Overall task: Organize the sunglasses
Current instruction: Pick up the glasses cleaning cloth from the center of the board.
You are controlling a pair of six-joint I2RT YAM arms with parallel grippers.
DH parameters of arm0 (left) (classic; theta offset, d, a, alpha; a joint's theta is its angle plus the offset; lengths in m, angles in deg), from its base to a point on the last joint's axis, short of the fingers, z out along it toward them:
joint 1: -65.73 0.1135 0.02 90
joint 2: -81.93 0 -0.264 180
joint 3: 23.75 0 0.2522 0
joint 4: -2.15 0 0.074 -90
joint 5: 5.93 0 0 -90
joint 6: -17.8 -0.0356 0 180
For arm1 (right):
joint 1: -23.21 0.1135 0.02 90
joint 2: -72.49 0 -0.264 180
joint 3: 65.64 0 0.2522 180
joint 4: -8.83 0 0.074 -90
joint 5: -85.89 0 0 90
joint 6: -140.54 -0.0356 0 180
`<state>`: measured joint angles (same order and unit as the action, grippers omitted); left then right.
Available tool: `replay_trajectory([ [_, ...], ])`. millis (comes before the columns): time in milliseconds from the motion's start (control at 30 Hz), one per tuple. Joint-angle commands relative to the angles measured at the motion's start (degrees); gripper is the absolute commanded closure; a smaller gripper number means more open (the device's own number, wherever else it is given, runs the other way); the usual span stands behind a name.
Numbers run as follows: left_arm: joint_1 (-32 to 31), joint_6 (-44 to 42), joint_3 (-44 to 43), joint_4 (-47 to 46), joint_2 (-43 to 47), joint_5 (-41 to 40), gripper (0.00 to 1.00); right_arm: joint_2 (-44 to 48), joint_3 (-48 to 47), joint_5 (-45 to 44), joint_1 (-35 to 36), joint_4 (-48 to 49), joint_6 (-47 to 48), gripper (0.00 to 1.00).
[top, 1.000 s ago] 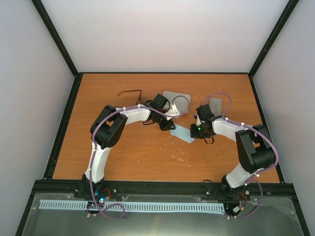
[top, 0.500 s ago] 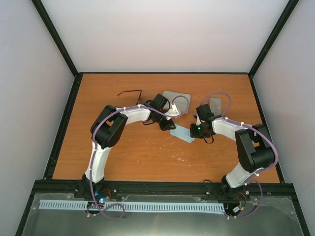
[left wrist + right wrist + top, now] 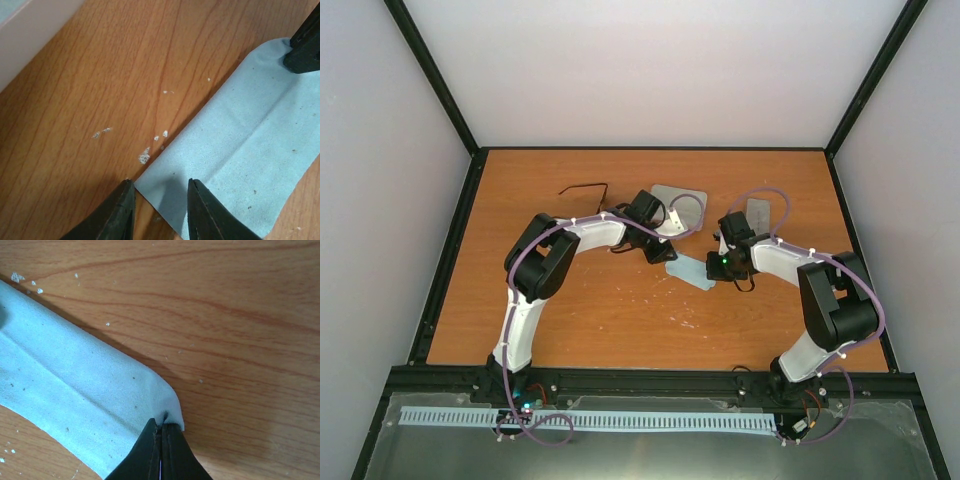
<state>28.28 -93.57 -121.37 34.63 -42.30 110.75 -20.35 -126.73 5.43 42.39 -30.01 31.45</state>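
Note:
The reddish-brown sunglasses (image 3: 585,189) lie at the back left of the table, just behind my left arm. A thin dark frame (image 3: 619,247), perhaps the black sunglasses, shows partly under my left arm. A pale blue cloth (image 3: 688,271) lies between the grippers. My left gripper (image 3: 667,256) is open, and its fingertips straddle one corner of the cloth (image 3: 240,150) against the table. My right gripper (image 3: 714,268) is shut on the opposite corner of the cloth (image 3: 80,385), which puckers at the fingertips (image 3: 161,426).
A grey oblong case (image 3: 678,201) lies behind the left gripper, and a second grey piece (image 3: 758,212) lies behind the right wrist. White specks (image 3: 145,156) dot the wood by the cloth. A black frame (image 3: 450,250) rims the table.

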Motion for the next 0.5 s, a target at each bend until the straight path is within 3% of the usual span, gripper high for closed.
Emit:
replay_trajectory([
  [0, 0.0, 0.2, -0.2, -1.3, -1.3, 0.1, 0.69, -1.0, -0.1, -1.3, 0.3, -1.3, 0.5, 0.97],
  [467, -0.2, 1.8, 2.5, -1.8, -1.0, 2.4, 0.85, -1.4, -0.2, -1.0, 0.3, -0.9, 0.5, 0.97],
])
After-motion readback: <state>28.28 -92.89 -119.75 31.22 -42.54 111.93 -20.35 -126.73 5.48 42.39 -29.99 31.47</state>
